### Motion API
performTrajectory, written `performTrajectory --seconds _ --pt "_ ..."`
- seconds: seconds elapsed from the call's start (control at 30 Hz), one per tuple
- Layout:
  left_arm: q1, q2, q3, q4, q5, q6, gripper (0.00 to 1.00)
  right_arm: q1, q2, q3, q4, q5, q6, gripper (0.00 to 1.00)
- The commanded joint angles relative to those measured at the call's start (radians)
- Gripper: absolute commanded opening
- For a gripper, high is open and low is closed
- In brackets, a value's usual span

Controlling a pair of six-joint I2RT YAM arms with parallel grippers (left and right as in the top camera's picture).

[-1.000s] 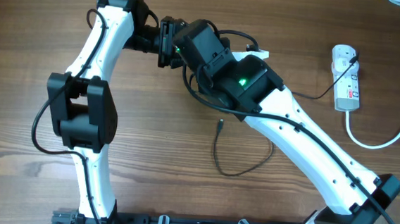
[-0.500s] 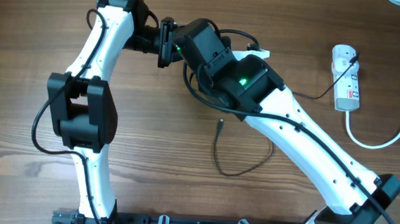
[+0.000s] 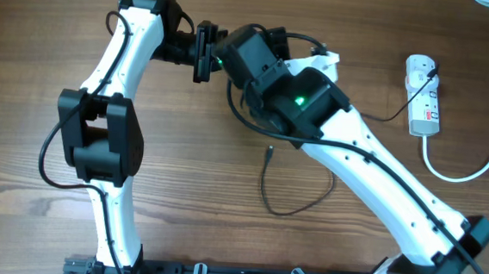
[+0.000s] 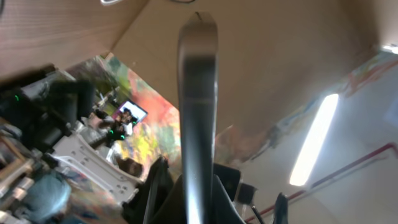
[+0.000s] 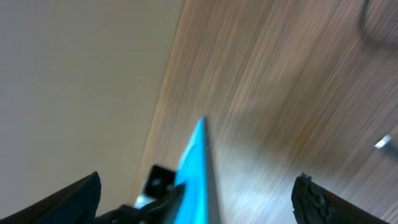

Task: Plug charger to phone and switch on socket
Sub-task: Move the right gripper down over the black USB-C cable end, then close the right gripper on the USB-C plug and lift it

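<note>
Left gripper (image 4: 196,186) is clamped tight on the phone (image 4: 198,106), holding it edge-on in the air well to the left of the socket (image 3: 423,96). Facing it is the right gripper (image 5: 196,202), jaws spread wide with one finger (image 5: 320,199) out on either side of the turquoise screen, gripping nothing. Charger (image 3: 265,177) lies loose on the table (image 3: 25,70), its plug tip free, left of the socket and nearer the robot's base than it

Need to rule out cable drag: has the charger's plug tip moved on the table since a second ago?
No. The charger's plug tip lies at the same spot on the wood, just as far left of the fixed socket as before.
</note>
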Motion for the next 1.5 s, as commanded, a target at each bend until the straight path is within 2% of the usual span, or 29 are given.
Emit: performTrajectory --seconds 0.0,0.07,0.2,0.33,0.43,0.57,0.77,0.83,0.87,1.03,1.13,1.23,1.37,1.47 --pt "0.000 -0.037 0.001 0.084 0.002 0.000 0.04 -0.003 -0.104 0.022 -0.093 0.154 -0.209 1.00" --pt "0.000 -0.037 0.001 0.094 -0.047 0.000 0.04 -0.016 -0.134 0.021 -0.159 0.166 -0.340 1.00" --pt "0.000 -0.037 0.001 0.156 -0.214 0.000 0.04 -0.081 -0.158 0.021 -0.334 0.122 -0.724 1.00" --pt "0.000 -0.037 0.001 0.222 -0.339 0.000 0.04 -0.135 -0.151 -0.023 -0.403 -0.111 -0.833 1.00" --pt "0.000 -0.037 0.001 0.236 -0.443 0.001 0.04 -0.146 -0.146 -0.126 -0.373 -0.317 -0.988 1.00" --pt "0.000 -0.037 0.001 0.256 -0.634 0.001 0.04 -0.146 -0.146 -0.317 -0.193 -0.539 -1.168 1.00" --pt "0.000 -0.037 0.001 0.303 -0.851 -0.023 0.04 -0.146 -0.146 -0.555 0.033 -0.623 -1.115 0.99" --pt "0.000 -0.037 0.001 0.305 -0.953 -0.050 0.04 -0.146 -0.145 -0.609 0.111 -0.640 -1.102 0.90" --pt "0.000 -0.037 0.001 0.306 -1.004 -0.050 0.04 -0.146 -0.137 -0.633 0.163 -0.686 -1.135 0.89" --pt "0.000 -0.037 0.001 0.307 -1.138 -0.049 0.04 -0.146 -0.025 -0.600 0.143 -0.722 -1.186 0.89" --pt "0.000 -0.037 -0.001 0.306 -1.165 -0.049 0.04 -0.146 0.051 -0.573 0.144 -0.731 -1.185 0.83" --pt "-0.001 -0.037 -0.001 0.305 -1.194 -0.049 0.04 -0.146 0.131 -0.552 0.152 -0.737 -1.185 0.81" --pt "-0.001 -0.037 -0.001 0.294 -1.222 -0.049 0.04 -0.146 0.207 -0.550 0.211 -0.736 -1.151 0.66" --pt "-0.001 -0.037 -0.001 0.294 -1.222 -0.049 0.04 -0.146 0.235 -0.551 0.220 -0.663 -1.099 0.61"
